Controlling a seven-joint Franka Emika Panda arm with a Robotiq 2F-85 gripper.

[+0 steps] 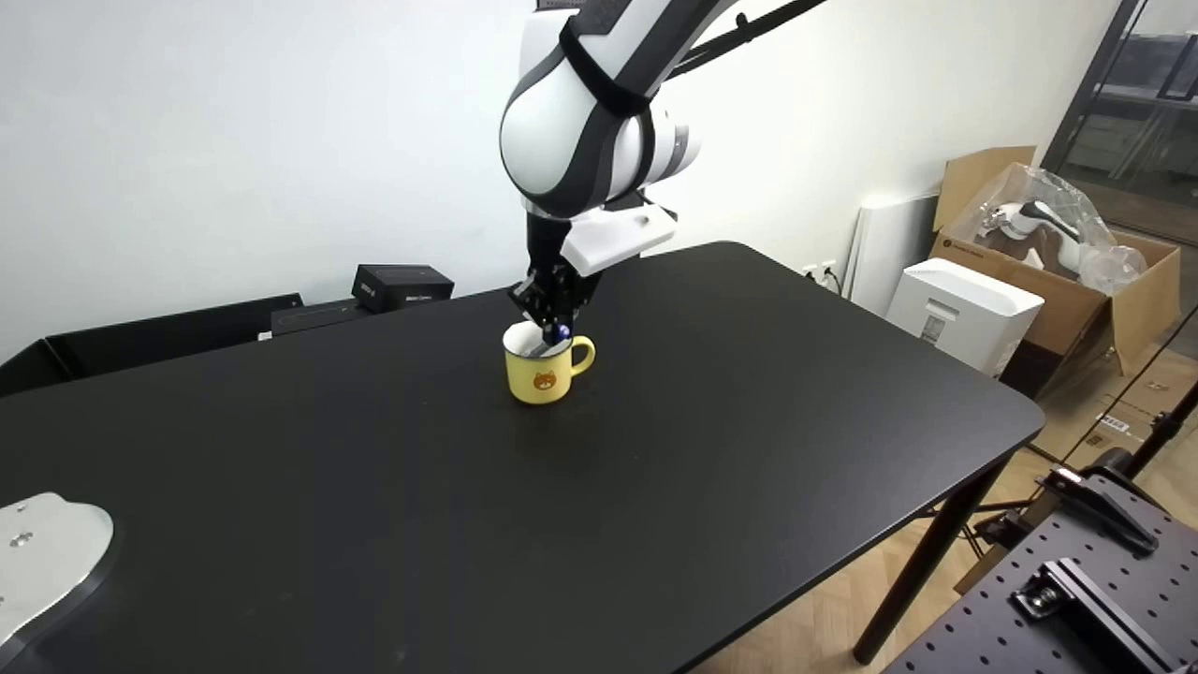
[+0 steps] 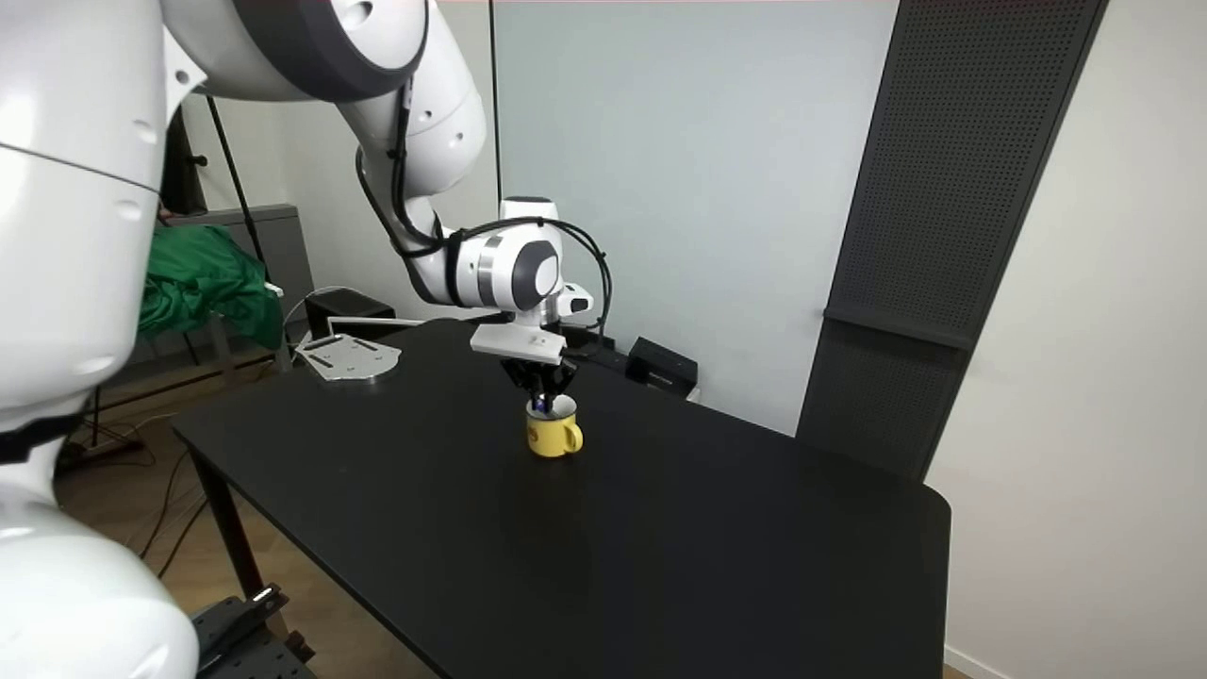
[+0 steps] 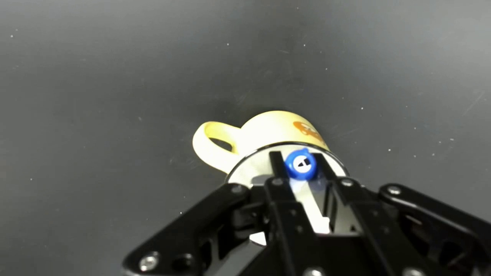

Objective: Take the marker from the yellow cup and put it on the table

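My two fingers (image 3: pixel 277 166) , set close together, hold the marker (image 3: pixel 301 165) by its blue end. The marker is within the mouth of the yellow cup (image 1: pixel 538 370), which stands upright on the table (image 1: pixel 730 440).

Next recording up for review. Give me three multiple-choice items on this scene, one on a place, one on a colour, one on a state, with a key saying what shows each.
1. Where is the blue end of the marker relative to the gripper?
A) far to one side
B) between its fingers
C) out of every view

2. What colour is the top of the table?
A) white
B) green
C) black

3. How does the yellow cup stand?
A) upright
B) on its side
C) upside down

Key:
1 B: the wrist view shows a finger on either side of it.
2 C: it is black in both exterior views.
3 A: its mouth faces up in both exterior views.
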